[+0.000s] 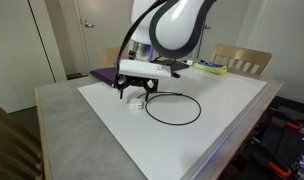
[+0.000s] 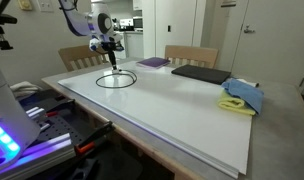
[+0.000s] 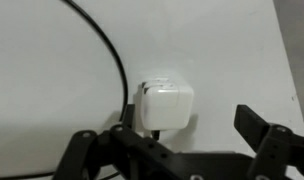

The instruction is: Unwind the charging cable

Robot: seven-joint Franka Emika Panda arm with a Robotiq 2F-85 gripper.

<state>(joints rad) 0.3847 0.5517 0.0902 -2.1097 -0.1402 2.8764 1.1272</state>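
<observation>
Charging cable looped on table, arm bent low, gripper spread over plug

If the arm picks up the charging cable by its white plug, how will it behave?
Likely floppy: the charging cable lies in a loose loop, so it should trail. The white plug block looks rigid, probably light, and may slide on the smooth tabletop.

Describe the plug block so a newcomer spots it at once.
On the white tabletop lies a black cable loop. Where it ends, under the open gripper, sits the plug block: a small rounded white cube, unlike the thin black cord.
</observation>
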